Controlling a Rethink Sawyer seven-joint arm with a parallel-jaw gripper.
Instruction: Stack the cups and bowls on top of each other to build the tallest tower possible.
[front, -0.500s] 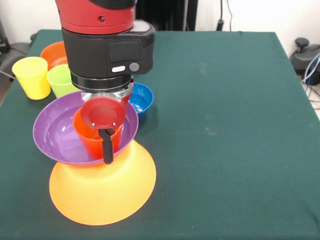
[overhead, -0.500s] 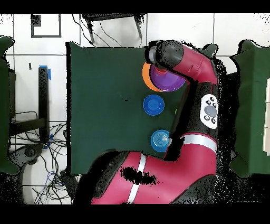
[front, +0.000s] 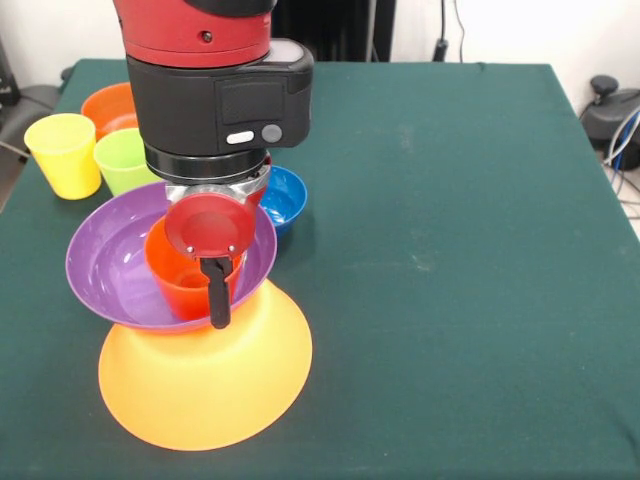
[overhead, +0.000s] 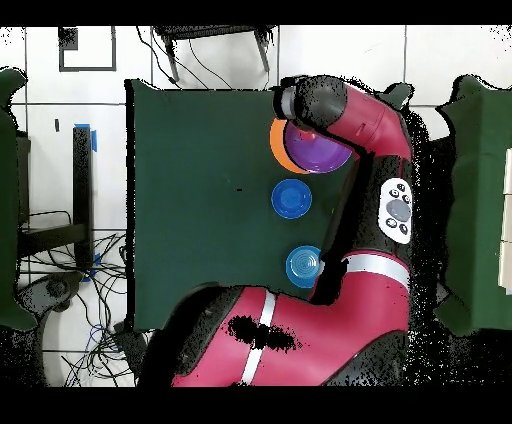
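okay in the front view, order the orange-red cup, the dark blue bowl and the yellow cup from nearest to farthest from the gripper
1. Orange-red cup: directly under the gripper, inside the purple bowl.
2. Dark blue bowl: just behind and to the picture's right.
3. Yellow cup: far off at the picture's left edge.

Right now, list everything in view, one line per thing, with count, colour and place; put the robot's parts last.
Very large bowl: 1, yellow-orange, upside down, base of the tower at the table's near left.
Wide bowl: 1, purple, upright on the yellow-orange one.
Cup: 1, orange-red, inside the purple bowl.
Yellow cup: 1, far left.
Lime green piece: 1, beside the yellow cup.
Orange bowl: 1, behind those.
Dark blue bowl: 1, behind the tower.
Light blue bowl: 1, overhead view only.
Table: 1, dark green.
Gripper: 1, black, at the orange-red cup; grip unclear.
Arm: 1, red and black.
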